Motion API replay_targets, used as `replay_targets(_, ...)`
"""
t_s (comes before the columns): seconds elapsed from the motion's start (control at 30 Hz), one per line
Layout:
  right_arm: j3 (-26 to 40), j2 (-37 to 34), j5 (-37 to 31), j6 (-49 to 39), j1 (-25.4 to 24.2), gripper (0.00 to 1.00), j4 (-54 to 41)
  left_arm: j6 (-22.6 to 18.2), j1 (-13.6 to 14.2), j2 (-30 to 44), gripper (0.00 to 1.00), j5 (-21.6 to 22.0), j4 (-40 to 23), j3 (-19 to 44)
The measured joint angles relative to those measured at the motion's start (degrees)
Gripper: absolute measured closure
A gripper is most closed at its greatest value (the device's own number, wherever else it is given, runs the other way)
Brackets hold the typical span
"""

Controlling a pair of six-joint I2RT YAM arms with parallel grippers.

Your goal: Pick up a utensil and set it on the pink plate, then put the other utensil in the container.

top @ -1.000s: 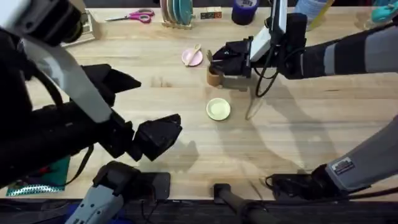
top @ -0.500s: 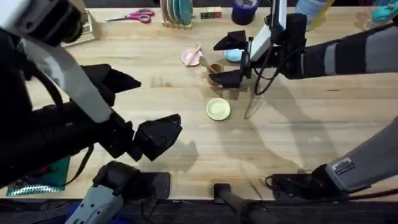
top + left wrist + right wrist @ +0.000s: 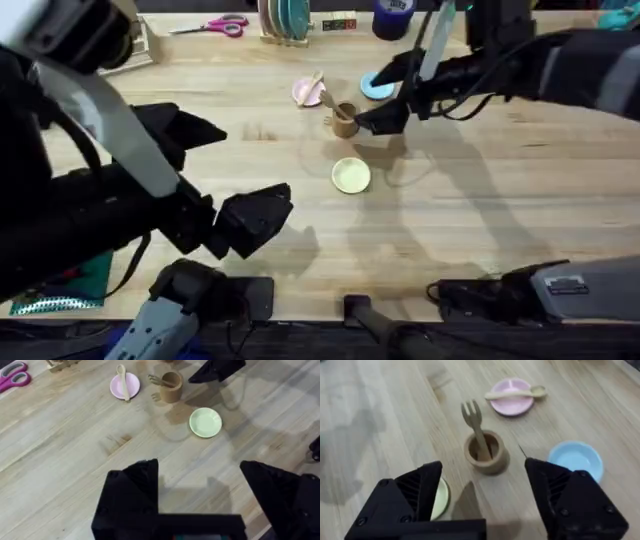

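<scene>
The wooden spoon (image 3: 314,84) lies across the pink plate (image 3: 303,96), also seen in the right wrist view as the spoon (image 3: 516,393) on the plate (image 3: 512,406). The fork (image 3: 475,421) stands prongs-up in the brown container (image 3: 486,457), leaning toward the pink plate; from overhead the container (image 3: 345,119) sits just right of it. My right gripper (image 3: 385,97) hovers open just right of the container, with nothing between its fingers. My left gripper (image 3: 200,487) is open and empty, well back over bare table near the left base.
A light blue plate (image 3: 377,86) lies under the right gripper and a yellow-green plate (image 3: 351,175) lies nearer than the container. Scissors (image 3: 215,26), a plate rack (image 3: 285,20) and a dark tape roll (image 3: 393,15) line the far edge.
The right gripper was down over the container, opened, then drew back to the right and up. The fork now stands alone in the container. The left arm has not moved.
</scene>
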State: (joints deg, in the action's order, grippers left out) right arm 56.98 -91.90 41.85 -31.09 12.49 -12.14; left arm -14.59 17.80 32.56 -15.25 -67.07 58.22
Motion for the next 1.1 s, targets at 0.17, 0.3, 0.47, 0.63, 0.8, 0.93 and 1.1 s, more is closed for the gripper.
replay_targets(0.17,0.71,6.46,-8.4,0.08,-0.02,0.004,-8.87,-0.01,0.0,0.02,0.005,0.0,0.0,0.0)
replay_targets(0.3,0.84,11.39,-13.64,0.07,-0.02,0.004,-12.96,0.0,0.0,0.0,0.005,0.0,0.0,0.0)
replay_targets(0.47,0.86,17.6,-17.68,0.05,-0.02,0.004,-17.73,0.0,0.0,0.01,0.005,0.0,0.0,0.0)
replay_targets(0.63,1.87,22.96,-18.91,0.05,-0.02,0.004,-25.69,0.0,0.0,0.0,0.005,0.0,0.0,0.0)
replay_targets(0.8,5.46,25.78,-19.49,0.03,-0.02,0.004,-34.5,0.0,0.0,0.01,0.005,0.01,0.0,0.0)
replay_targets(0.93,7.9,26.98,-19.63,0.05,-0.02,0.004,-38.05,0.0,0.0,0.0,0.005,0.0,0.0,0.0)
replay_targets(1.1,9.34,28.11,-19.63,0.05,-0.02,0.004,-40.35,-0.02,0.0,0.02,0.005,0.0,0.0,0.0)
